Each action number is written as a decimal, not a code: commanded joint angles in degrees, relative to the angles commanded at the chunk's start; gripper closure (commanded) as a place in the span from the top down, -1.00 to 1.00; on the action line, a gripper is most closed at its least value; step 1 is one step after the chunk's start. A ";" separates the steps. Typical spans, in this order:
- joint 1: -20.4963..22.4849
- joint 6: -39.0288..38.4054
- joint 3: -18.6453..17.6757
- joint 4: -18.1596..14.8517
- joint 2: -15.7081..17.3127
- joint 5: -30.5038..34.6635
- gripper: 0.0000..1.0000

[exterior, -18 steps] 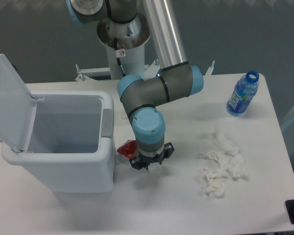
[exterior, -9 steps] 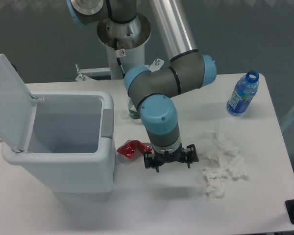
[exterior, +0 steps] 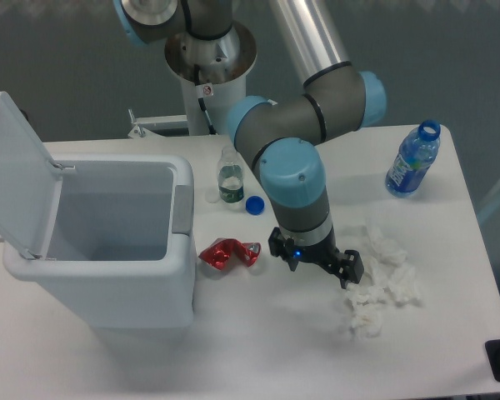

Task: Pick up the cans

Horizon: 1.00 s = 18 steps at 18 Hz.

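Hovering low at centre frame, my black two-finger gripper (exterior: 317, 259) held nothing, its jaws spread wide. The crushed red metal can (exterior: 229, 253) lay on the white table (exterior: 258, 350), left of the gripper and right beside the white open-lidded bin (exterior: 108, 242). Farther back stood a clear green-labelled plastic bottle (exterior: 229, 177), presumably left alone.

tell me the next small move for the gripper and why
Probably shift the gripper toward the bin, back over the crushed red can, then lower onto it. The can lies on the table beside the white bin, apart from the gripper, which holds nothing and sits nearer the crumpled tissues. Its jaws are open.
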 joint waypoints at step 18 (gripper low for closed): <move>-3.86 0.41 -2.11 3.34 0.26 -1.05 1.00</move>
